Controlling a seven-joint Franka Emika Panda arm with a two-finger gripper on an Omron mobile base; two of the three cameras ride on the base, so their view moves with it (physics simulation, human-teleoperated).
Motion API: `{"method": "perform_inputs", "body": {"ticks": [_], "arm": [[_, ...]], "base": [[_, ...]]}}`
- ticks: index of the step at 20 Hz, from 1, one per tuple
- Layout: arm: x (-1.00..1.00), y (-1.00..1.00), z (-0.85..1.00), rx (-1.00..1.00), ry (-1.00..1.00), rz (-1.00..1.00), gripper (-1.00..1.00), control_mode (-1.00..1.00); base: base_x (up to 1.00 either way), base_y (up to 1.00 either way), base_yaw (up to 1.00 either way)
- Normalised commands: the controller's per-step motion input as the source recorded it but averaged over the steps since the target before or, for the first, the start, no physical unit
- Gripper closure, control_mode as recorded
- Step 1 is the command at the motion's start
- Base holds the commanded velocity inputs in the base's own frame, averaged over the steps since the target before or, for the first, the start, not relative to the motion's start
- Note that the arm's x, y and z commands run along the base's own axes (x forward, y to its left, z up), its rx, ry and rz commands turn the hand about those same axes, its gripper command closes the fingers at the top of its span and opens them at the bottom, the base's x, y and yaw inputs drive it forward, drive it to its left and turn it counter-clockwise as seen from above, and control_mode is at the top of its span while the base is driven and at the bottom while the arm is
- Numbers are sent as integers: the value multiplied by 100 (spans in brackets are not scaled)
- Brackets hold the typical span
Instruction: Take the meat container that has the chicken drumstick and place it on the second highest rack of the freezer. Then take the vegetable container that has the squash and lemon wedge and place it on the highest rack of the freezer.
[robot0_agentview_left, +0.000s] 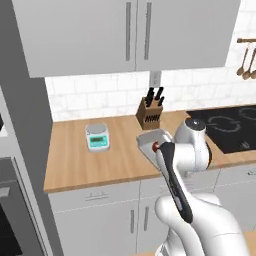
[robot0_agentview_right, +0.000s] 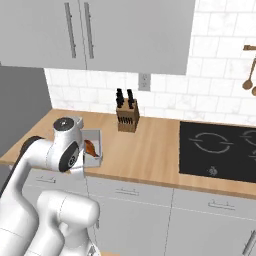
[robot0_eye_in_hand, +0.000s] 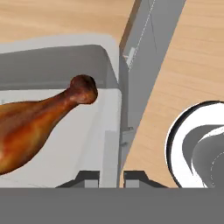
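Observation:
The meat container (robot0_eye_in_hand: 65, 65) is a grey open tray with a browned chicken drumstick (robot0_eye_in_hand: 35, 122) lying in it. My gripper (robot0_eye_in_hand: 113, 178) is shut on the tray's right-hand wall, one dark fingertip on each side of it. From the base cameras the meat container (robot0_agentview_left: 151, 138) (robot0_agentview_right: 96, 146) sits just past my wrist, over the front part of the wooden counter (robot0_agentview_left: 80, 160), with the drumstick (robot0_agentview_right: 90, 147) showing inside. The vegetable container and the freezer racks are out of view.
A knife block (robot0_agentview_left: 150, 113) (robot0_agentview_right: 127, 116) stands by the tiled wall. A small kitchen scale (robot0_agentview_left: 97, 137) sits on the counter to the left. The black cooktop (robot0_agentview_left: 230, 127) (robot0_agentview_right: 220, 147) lies to the right. A tall grey unit (robot0_agentview_left: 22, 150) borders the counter's left end.

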Motion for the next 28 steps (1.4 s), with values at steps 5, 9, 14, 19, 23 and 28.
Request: {"method": "perform_inputs", "body": {"ticks": [5,9,14,19,23,28], "arm": [[0,0,0,0,0,0,100,100],[0,0,0,0,0,0,100,100],[0,0,0,0,0,0,100,100],[0,0,0,0,0,0,100,100],[0,0,0,0,0,0,100,100],[0,0,0,0,0,0,100,100]], "base": [[-100,34,30],[-95,32,55],[-61,63,67],[6,100,47],[58,100,11],[74,100,0]]}}
